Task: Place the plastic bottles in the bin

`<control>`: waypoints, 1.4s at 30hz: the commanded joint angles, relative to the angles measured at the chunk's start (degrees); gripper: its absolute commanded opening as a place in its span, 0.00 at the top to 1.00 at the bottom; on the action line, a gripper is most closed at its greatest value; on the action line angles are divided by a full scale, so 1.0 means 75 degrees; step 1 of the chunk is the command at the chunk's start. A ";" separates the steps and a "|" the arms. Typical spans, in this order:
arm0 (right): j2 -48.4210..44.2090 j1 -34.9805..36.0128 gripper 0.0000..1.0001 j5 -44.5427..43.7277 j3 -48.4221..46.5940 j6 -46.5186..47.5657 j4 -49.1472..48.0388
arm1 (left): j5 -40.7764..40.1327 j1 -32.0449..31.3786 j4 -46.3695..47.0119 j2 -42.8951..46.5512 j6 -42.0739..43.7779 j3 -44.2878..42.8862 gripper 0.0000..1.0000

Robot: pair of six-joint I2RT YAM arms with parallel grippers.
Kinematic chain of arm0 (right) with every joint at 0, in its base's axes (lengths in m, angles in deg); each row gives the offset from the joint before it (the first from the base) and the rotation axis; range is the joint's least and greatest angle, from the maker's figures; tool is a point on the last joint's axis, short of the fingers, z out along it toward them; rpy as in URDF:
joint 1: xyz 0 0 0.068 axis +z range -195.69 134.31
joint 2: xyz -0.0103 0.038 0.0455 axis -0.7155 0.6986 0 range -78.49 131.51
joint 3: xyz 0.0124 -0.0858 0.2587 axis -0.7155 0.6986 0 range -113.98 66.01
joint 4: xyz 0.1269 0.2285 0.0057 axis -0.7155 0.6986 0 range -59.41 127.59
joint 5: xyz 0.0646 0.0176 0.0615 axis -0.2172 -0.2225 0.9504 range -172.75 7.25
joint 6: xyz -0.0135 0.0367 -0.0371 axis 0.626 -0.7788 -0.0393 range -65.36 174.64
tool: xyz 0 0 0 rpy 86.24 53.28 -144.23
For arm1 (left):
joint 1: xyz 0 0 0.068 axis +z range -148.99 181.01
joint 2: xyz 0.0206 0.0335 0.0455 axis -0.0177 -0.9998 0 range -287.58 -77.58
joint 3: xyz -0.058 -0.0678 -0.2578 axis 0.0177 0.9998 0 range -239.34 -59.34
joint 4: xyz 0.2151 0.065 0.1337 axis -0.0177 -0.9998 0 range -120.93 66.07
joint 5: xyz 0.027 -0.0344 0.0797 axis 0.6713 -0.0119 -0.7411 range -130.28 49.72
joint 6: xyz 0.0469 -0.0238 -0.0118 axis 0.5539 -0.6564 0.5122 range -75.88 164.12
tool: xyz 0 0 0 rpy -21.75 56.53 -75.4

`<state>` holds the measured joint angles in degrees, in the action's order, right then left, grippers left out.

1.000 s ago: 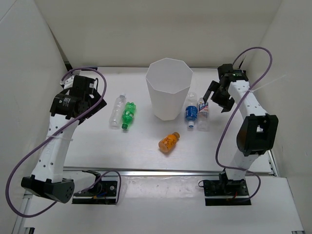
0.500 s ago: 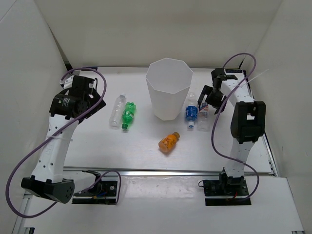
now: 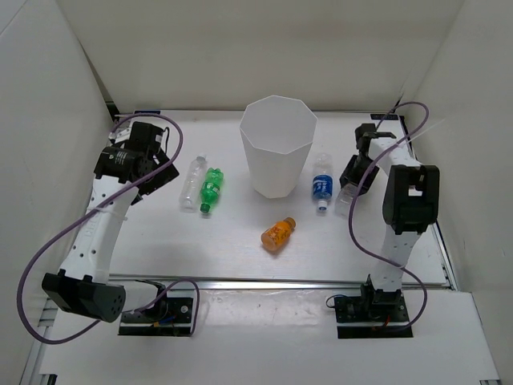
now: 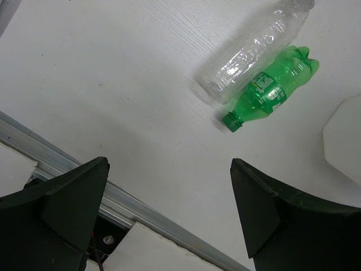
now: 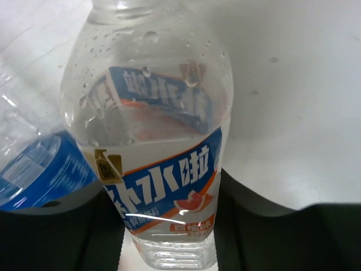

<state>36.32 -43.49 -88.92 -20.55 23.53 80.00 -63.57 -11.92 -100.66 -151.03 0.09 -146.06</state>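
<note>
Found the right end effector [image 3: 351, 178] pinched around the lower part of the white-red labelled bottle [image 5: 163, 169], low over the table [image 3: 224, 241] to the right of the bin [image 3: 276, 176]. Noted the blue-labelled bottle [image 3: 322, 184] lying just beside that one, between it and the bin. Saw the left end effector [image 4: 169, 164] spread wide and holding nothing, hovering above the table's left side. Spotted the clear bottle [image 4: 254, 51] and green bottle [image 4: 268, 96] lying side by side, touching, left of the bin. Marked the orange bottle [image 3: 277, 233] alone in front of the bin, well apart from both end effectors. Counted all five bottles outside the bin
</note>
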 commanded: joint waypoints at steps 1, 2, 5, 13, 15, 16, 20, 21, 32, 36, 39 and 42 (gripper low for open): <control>-0.1076 -0.0105 0.65 -0.0642 -0.0536 -0.0340 0.0466 | 0.0047 0.0025 0.0059 0.0079 -0.0059 0.0019 0.00; -0.1301 -0.0105 0.67 -0.0560 -0.0795 -0.0421 0.0467 | 0.0047 0.0025 0.0059 0.0079 -0.0059 0.0019 0.00; -0.1993 -0.0105 0.70 -0.0139 -0.2313 -0.0492 0.0549 | 0.0047 0.0025 0.0059 0.0079 -0.0129 0.0019 0.00; -0.2264 0.1100 0.75 0.1382 -0.5799 -0.0281 -0.0913 | -0.0035 0.0025 0.0059 -0.0225 -0.0282 0.0090 0.00; -0.2160 0.1522 0.71 0.1619 -0.5906 0.0080 -0.1394 | 0.0047 0.0025 0.0129 -0.0226 -0.0282 0.0020 0.00; -0.2066 0.1860 0.69 0.1620 -0.6070 0.0233 -0.1396 | 0.0047 0.0025 0.0129 -0.0226 -0.0282 0.0019 0.00; -0.1422 0.2600 0.62 0.1387 -0.6363 0.0714 -0.1396 | -0.0128 0.0025 0.0129 -0.0226 -0.0282 0.0019 0.00; -0.1339 0.2706 0.57 0.1293 -0.6364 0.0784 -0.1466 | -0.0129 0.0025 0.0059 -0.0226 -0.0282 0.0019 0.00; -0.2309 0.3153 0.00 -0.0965 -0.5126 0.0857 -0.1185 | -0.0914 0.0025 -0.0023 0.0838 -0.0177 0.0839 0.00; -0.3002 0.2066 0.00 -0.1052 -0.4025 0.0212 -0.1185 | -0.1090 0.0025 0.0315 0.1448 -0.0106 0.1471 0.00; -0.3271 0.1316 0.00 -0.0643 -0.3308 -0.0174 -0.0975 | -0.1090 0.0025 0.0864 0.1870 0.0151 0.1952 0.00; -0.3272 0.0753 0.00 -0.0012 -0.2218 -0.0339 -0.0730 | -0.1021 0.0025 0.1206 0.2035 0.0315 0.2105 0.00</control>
<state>10.09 -35.84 -92.53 -42.65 23.57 72.17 -69.97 -11.89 -96.64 -137.51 0.27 -130.95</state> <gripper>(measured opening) 0.998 1.000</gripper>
